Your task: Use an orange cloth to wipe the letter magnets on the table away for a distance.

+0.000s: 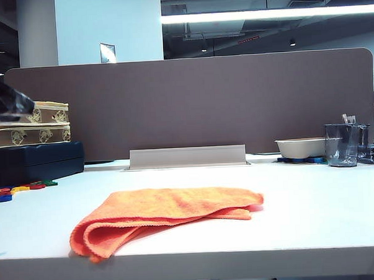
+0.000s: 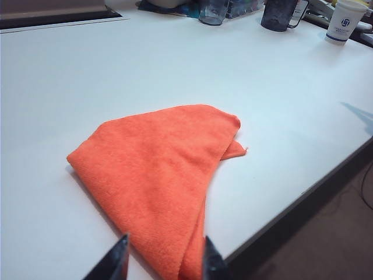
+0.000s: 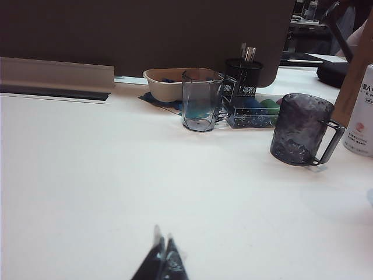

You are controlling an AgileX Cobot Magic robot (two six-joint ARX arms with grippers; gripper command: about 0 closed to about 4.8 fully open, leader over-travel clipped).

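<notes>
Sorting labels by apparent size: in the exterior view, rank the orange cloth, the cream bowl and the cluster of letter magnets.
1. orange cloth, though nearest the camera.
2. cream bowl.
3. letter magnets, partly cut off at the edge.

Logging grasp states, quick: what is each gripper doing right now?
Left gripper: open, holding nothing, above the orange cloth.
Right gripper: shut, empty, over the bare table.

A dark brown partition (image 1: pixel 192 105) runs behind the white tabletop (image 1: pixel 313 196). Above it, one long ceiling light (image 1: pixel 268 13) glows against dark ceiling, with a pale pillar (image 1: pixel 89 29) rising at left.
</notes>
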